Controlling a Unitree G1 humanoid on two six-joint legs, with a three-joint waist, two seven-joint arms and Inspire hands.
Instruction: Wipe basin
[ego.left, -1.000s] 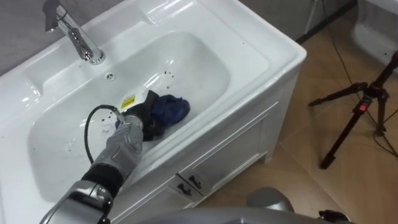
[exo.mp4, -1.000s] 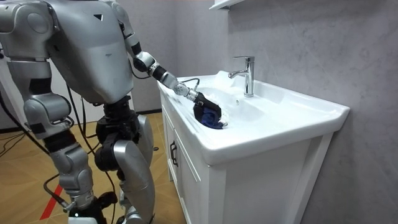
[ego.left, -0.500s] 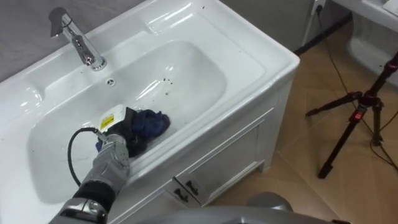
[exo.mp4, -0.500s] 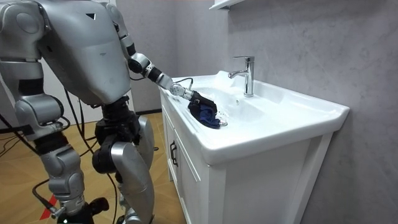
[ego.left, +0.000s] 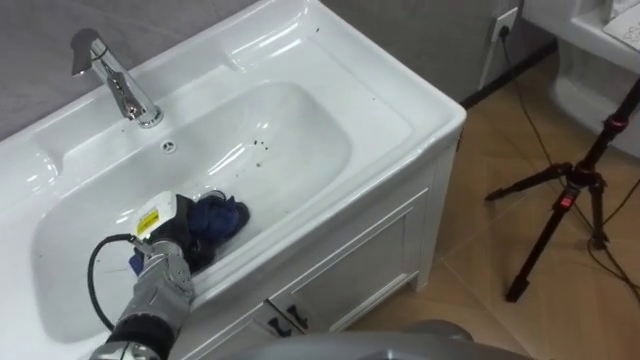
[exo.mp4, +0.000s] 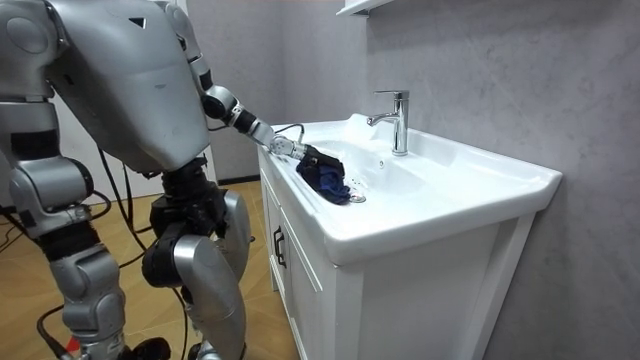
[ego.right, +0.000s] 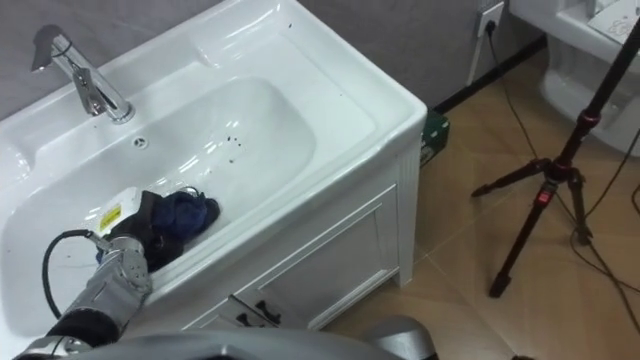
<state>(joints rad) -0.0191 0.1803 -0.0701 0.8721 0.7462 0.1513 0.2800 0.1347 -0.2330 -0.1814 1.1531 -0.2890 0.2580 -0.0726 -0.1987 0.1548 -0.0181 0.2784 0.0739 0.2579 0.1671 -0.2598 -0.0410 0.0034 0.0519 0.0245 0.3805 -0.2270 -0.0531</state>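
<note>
The left hand (ego.left: 172, 245) is down in the basin (ego.left: 300, 130), fingers curled into the blue cloth (ego.left: 218, 217) and clamped on it. The cloth lies bunched against the bowl's near wall, towards the robot's left, well apart from the faucet (ego.left: 112, 82) at the back rim. The wipe looks partway at best. A few dark specks (ego.left: 260, 143) sit in the middle of the bowl, apart from the cloth, and the far slope and right side show only glare. Those parts, and the flat rim, likely remain to be covered.
</note>
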